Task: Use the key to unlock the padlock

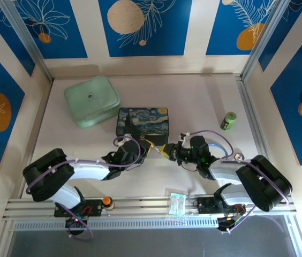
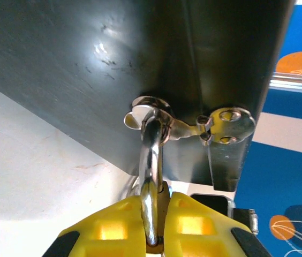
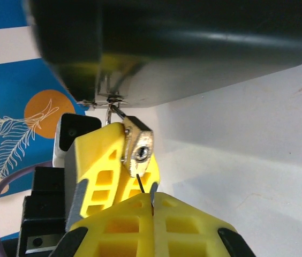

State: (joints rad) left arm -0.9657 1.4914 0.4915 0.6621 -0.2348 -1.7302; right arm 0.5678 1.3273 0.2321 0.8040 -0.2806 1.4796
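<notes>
Table (image 1: pixel 194 107) | left jaws clamp padlock (image 3: pixel 140 149) | right jaws pinch key (image 3: pixel 140 183) just under padlock

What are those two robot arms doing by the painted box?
They're trying to unlock a tiny padlock. It hangs from the clasp on the front of the starry painted box. The left hand is pinching the padlock to hold it steady. The right hand is shut on a thin little key and holds its tip right by the keyhole. The key doesn't look pushed in yet.
</notes>
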